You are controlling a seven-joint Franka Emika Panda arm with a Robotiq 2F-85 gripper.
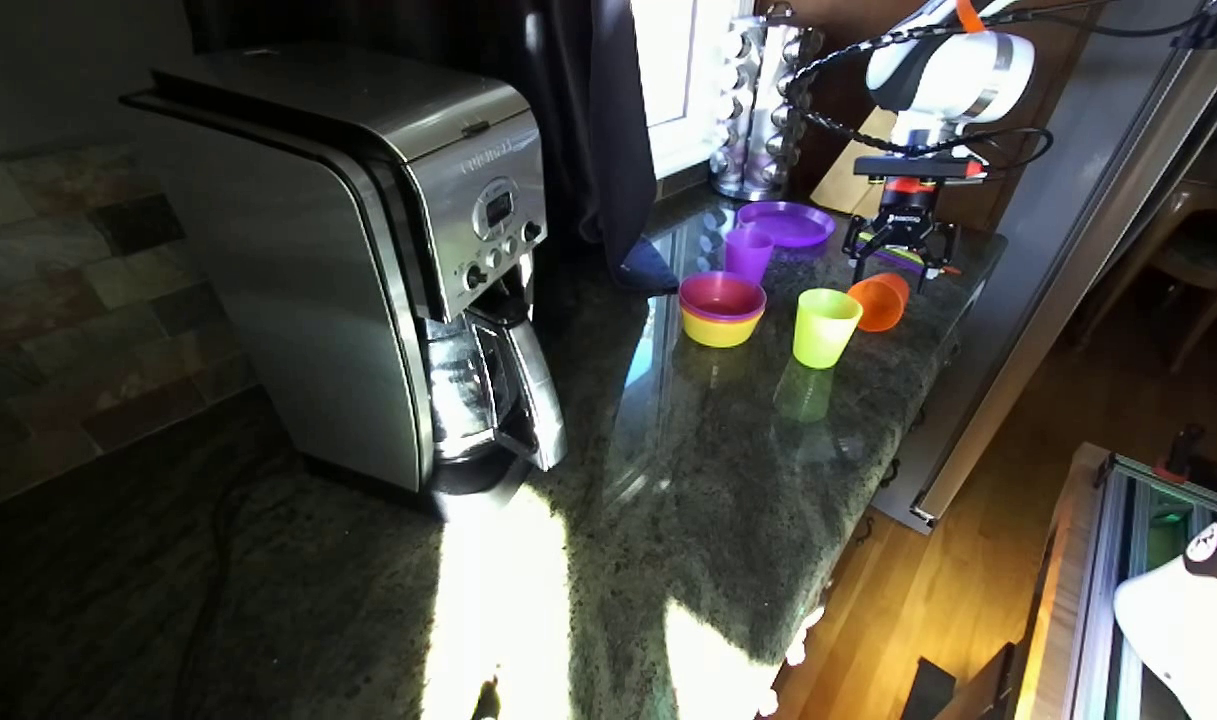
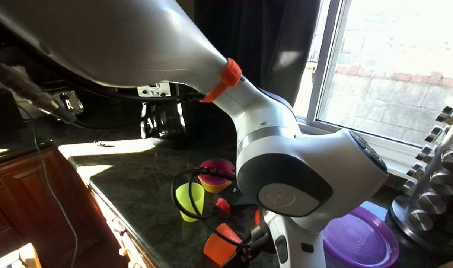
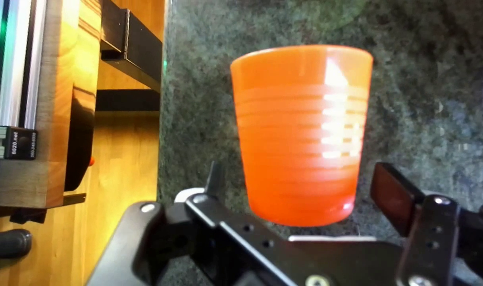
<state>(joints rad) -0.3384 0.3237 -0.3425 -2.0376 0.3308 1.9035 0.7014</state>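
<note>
An orange cup [image 1: 882, 302] lies on its side on the dark stone counter [image 1: 728, 480]. It also shows in an exterior view [image 2: 222, 243] and in the wrist view [image 3: 303, 135], with its wide rim pointing away from the gripper base. My gripper [image 1: 890, 278] is open and empty above the counter by this cup. In the wrist view, the fingers [image 3: 299, 172] appear on either side of the cup's base end, with gaps on both sides. A yellow-green cup [image 1: 826, 328] stands upright beside the orange cup. The arm hides most of the gripper in an exterior view [image 2: 245, 249].
Stacked bowls [image 1: 723, 325], a purple cup [image 1: 748, 255] and a purple plate [image 1: 788, 225] stand near the window. Green and purple items [image 1: 898, 258] are partly hidden behind the gripper. A spice rack [image 2: 434, 182] stands at the back. A coffee maker [image 1: 298, 250] stands farther along the counter.
</note>
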